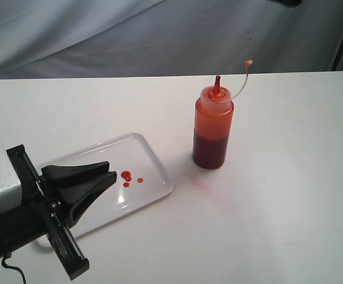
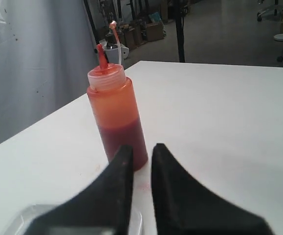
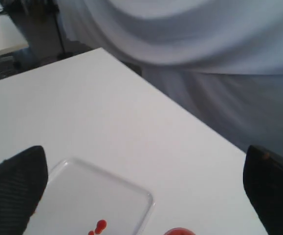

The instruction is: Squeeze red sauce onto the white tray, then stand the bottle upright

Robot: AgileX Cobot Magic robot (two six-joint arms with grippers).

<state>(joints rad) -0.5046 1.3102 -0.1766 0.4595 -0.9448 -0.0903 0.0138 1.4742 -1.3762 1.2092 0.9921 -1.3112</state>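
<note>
On the counter (image 1: 289, 195) beside the white tray (image 1: 153, 155) the bottle (image 1: 212, 130) stands upright, but the wide-apart right end effector (image 3: 144, 152), seemingly above it, could tip it, and the near-closed, empty left end effector (image 1: 113, 173) smear the red sauce (image 1: 126, 176).

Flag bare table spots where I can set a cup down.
Free: the table right of the bottle out to its edge, and the strip behind the white tray toward the backdrop. Crowded: the tray's left part under the left end effector, with red sauce drops beside its tips.
</note>
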